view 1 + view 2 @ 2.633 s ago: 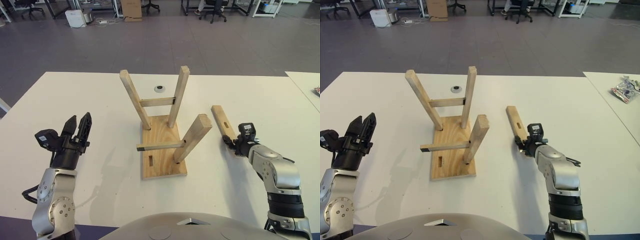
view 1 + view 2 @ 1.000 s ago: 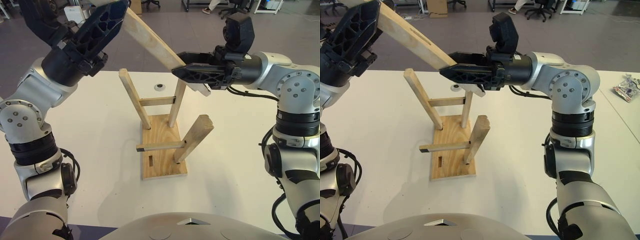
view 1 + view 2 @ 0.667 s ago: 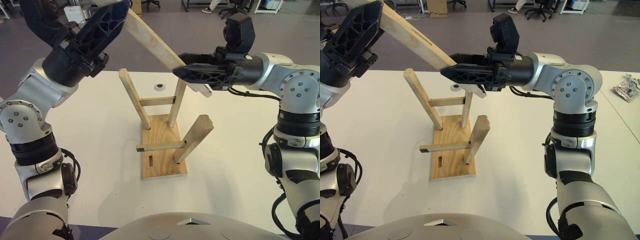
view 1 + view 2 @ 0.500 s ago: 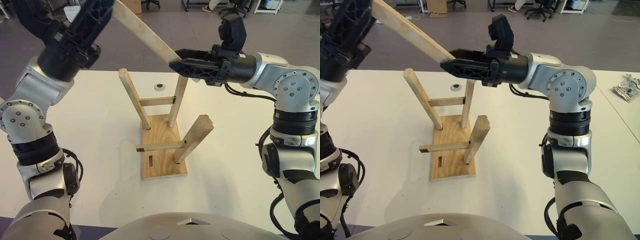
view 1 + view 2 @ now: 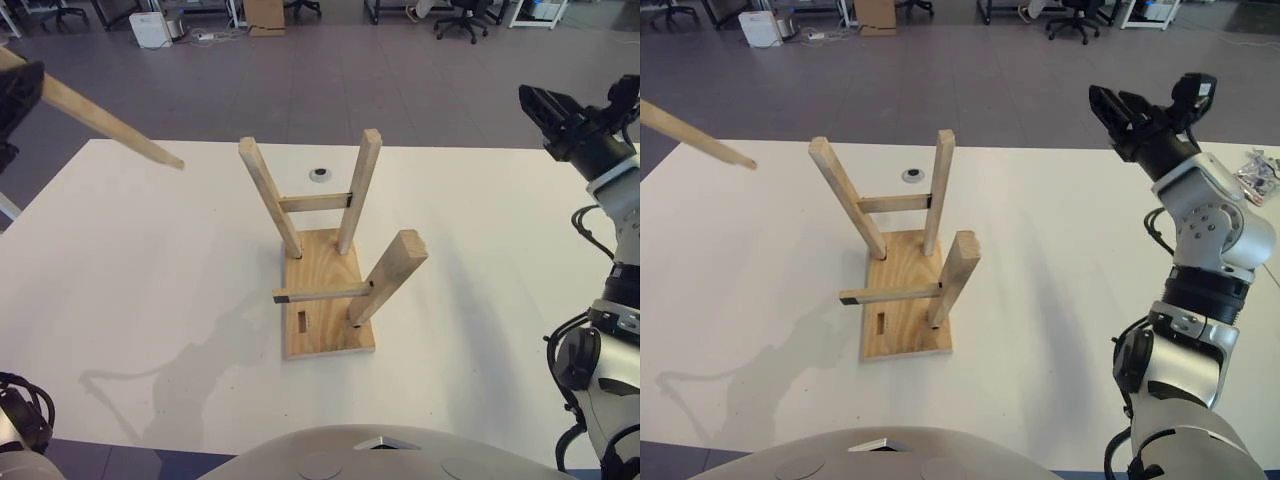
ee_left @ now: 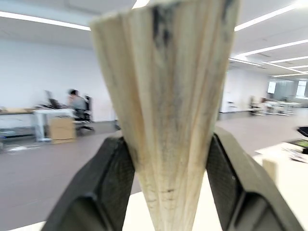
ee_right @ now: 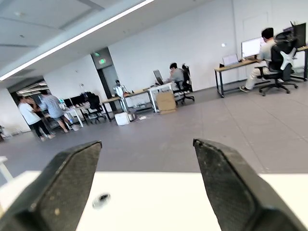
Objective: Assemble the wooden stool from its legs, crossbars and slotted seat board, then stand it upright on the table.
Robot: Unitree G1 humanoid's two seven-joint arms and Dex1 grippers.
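The seat board (image 5: 330,325) lies flat at the table's middle with three legs pointing up. Two far legs (image 5: 268,197) are joined by a crossbar (image 5: 313,203); the third leg (image 5: 392,273) leans and carries a second crossbar (image 5: 320,293). One slot (image 5: 302,321) in the board is bare. My left gripper (image 6: 166,142) is shut on the loose fourth leg (image 5: 110,122), held in the air above the table's far left. My right gripper (image 5: 1130,112) hangs high over the far right, open, with nothing between its fingers (image 7: 65,192).
A small round black-and-white fitting (image 5: 320,177) sits on the white table (image 5: 150,280) behind the stool. A second table at the right holds a small bag (image 5: 1252,177). Wide bare tabletop lies on both sides of the stool.
My right gripper has let go of the leg and swung away to the right. My left gripper has carried the leg off to the far left.
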